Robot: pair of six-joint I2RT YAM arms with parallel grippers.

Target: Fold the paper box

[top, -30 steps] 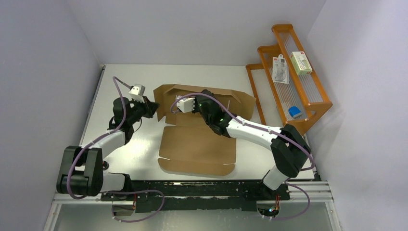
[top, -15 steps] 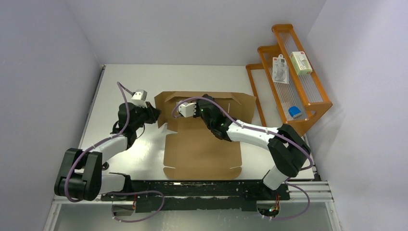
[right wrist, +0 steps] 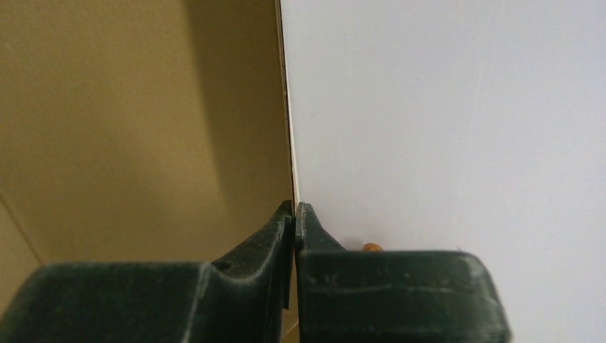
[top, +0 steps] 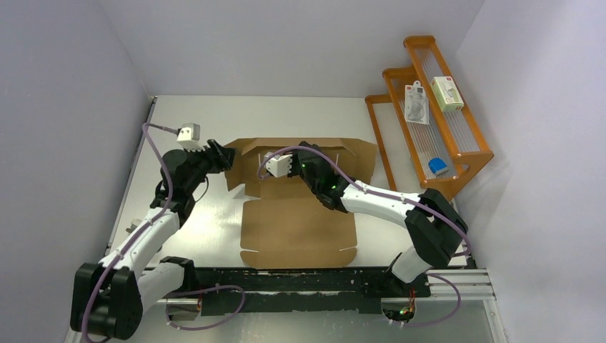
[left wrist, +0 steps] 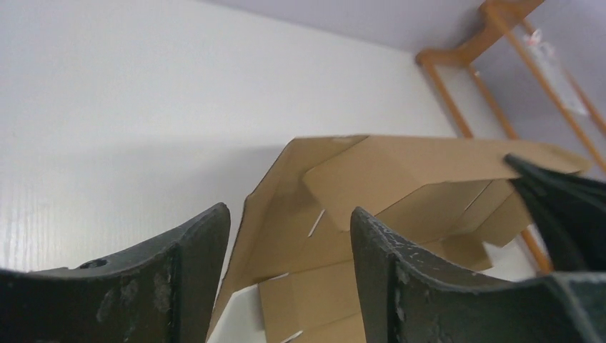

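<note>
Paper box (top: 300, 229) lies mid-frame, back wall raised. Right gripper (right wrist: 294, 209) has its fingers clamped on that wall's edge. Left gripper (left wrist: 289, 211), fingers apart, holds nothing and is prob. just beside the box's upper-left corner. Risk: w/o support there, the wall sags or skews.

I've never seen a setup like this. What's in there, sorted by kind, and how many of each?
robot arms: 2
paper box: 1
orange rack: 1
white packages: 2
blue item: 1
Total: 7
</note>
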